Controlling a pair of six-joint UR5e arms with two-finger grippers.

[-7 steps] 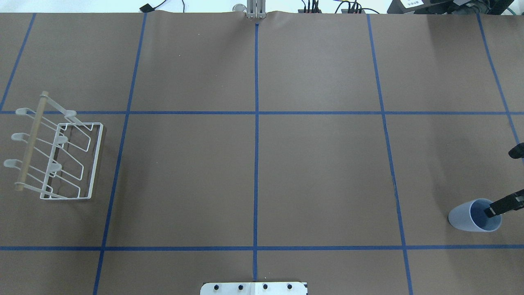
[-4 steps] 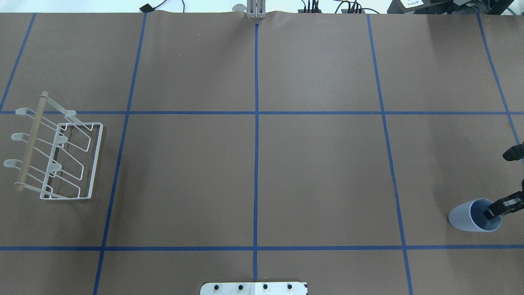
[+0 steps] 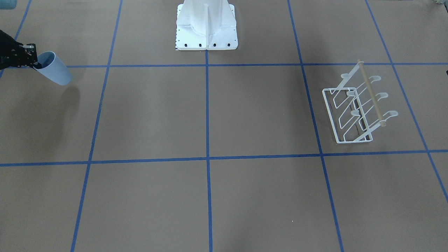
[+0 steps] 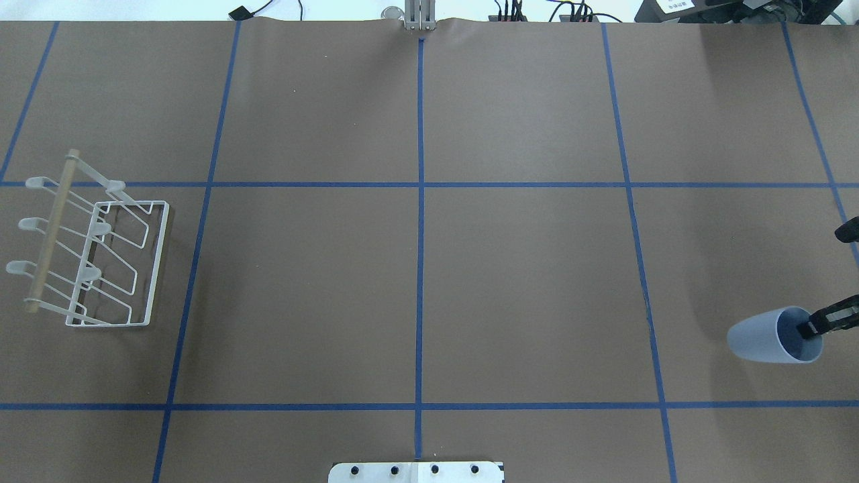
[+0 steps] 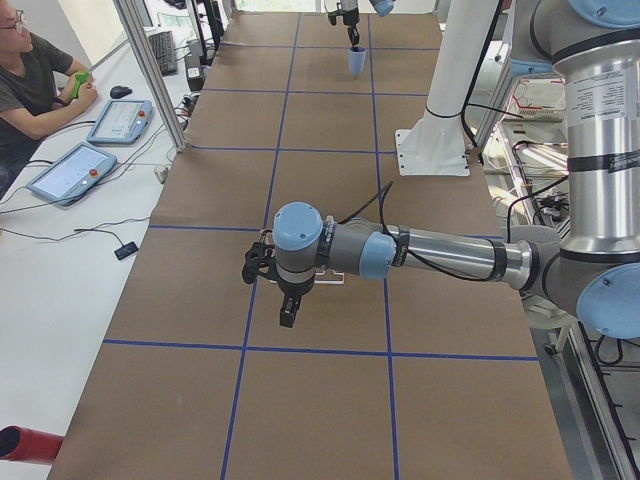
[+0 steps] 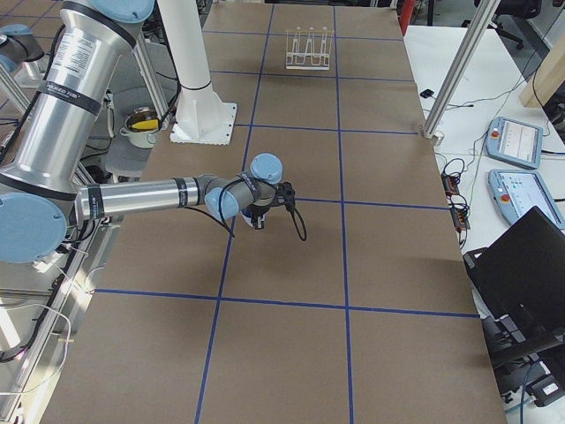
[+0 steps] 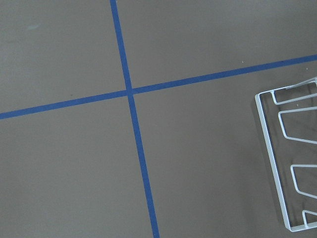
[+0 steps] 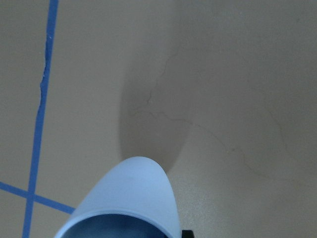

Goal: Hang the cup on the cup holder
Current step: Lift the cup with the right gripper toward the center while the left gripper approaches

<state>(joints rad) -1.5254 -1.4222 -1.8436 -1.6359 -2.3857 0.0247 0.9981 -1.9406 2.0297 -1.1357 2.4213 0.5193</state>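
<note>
The light blue cup (image 4: 758,339) is at the table's far right, roughly upright with its mouth toward my right gripper (image 4: 809,329), which is shut on the rim, one finger inside. In the front view the cup (image 3: 56,71) hangs above its shadow, off the table, held by the gripper (image 3: 34,63). The right wrist view shows the cup (image 8: 133,193) at the bottom edge. The white wire cup holder (image 4: 50,231) stands at the far left, with nothing on its prongs. My left gripper (image 5: 288,310) shows only in the left side view; I cannot tell if it is open.
Blue tape lines divide the brown table into squares. The robot's white base (image 3: 206,28) stands at the middle of the near edge. The left wrist view shows a corner of the holder's base (image 7: 270,144). An operator (image 5: 35,80) sits beside the table.
The cup has risen off the table, still roughly upright, shifting a little left in the overhead view with my right gripper. The holder has not moved.
</note>
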